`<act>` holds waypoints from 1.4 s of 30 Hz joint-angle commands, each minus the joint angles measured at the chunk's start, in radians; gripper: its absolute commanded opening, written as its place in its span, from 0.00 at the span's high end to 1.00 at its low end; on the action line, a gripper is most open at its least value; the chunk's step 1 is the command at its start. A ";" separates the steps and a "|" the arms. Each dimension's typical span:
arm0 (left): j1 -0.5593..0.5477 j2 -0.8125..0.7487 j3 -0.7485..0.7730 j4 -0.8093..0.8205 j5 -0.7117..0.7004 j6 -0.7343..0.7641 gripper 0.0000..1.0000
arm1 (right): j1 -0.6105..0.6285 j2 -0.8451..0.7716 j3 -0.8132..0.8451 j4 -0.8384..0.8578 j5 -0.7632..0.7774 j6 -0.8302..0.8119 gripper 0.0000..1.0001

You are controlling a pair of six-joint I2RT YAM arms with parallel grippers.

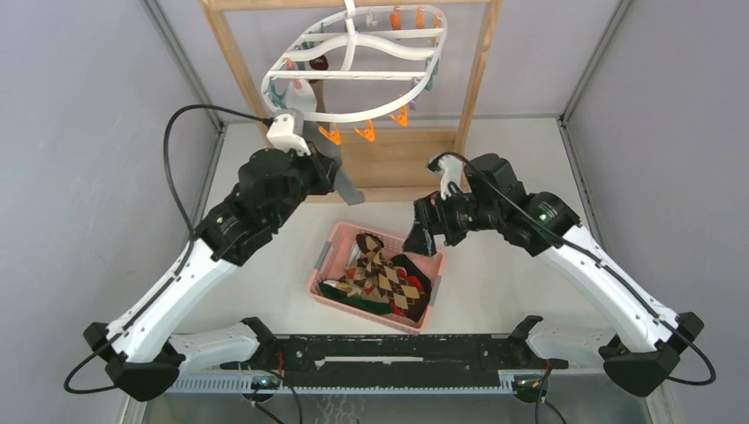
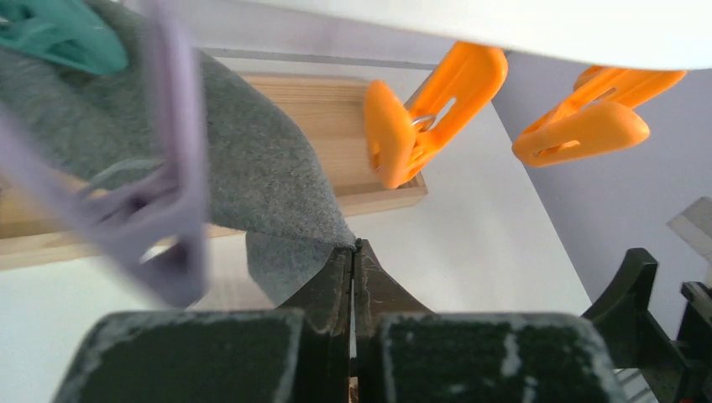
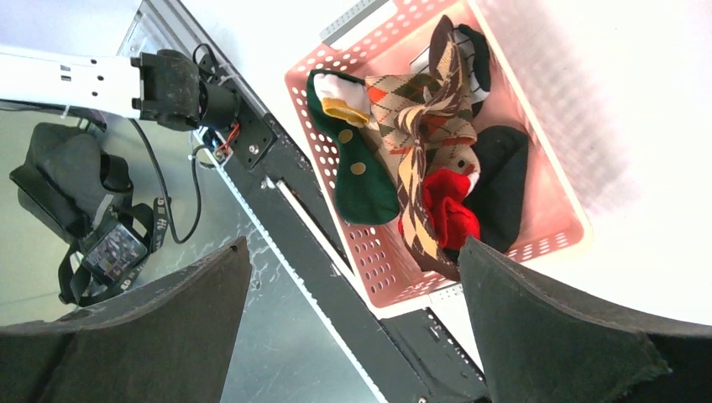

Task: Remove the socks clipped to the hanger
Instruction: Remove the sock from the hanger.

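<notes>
Pinching the grey sock (image 2: pixel 252 168) by its low edge, your left claw (image 2: pixel 353 250) is pressed together on it, far left under the hanger (image 1: pixel 371 75). The sock's top sits among the purple clip (image 2: pixel 168 210) and teal clip (image 2: pixel 59 38); can't tell which bites it. Fabric looks soft, light and limp, and likely stretches before popping free, so hold nearer the clip. Right claw (image 3: pixel 353 252) is spread, empty, over the basket (image 1: pixel 320 269).

Overhead looking down, wrists close, basket (image 3: pixel 550 197) shared
</notes>
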 commanded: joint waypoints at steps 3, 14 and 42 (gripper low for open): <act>-0.037 0.126 0.149 0.008 0.067 0.043 1.00 | -0.042 -0.069 -0.006 -0.012 0.056 0.057 0.00; -0.052 0.344 0.346 0.006 0.122 0.043 1.00 | -0.124 -0.105 -0.079 0.059 0.007 0.078 0.01; -0.092 0.119 0.214 -0.195 0.114 -0.222 1.00 | 0.038 0.097 -0.029 0.700 -0.010 0.071 0.01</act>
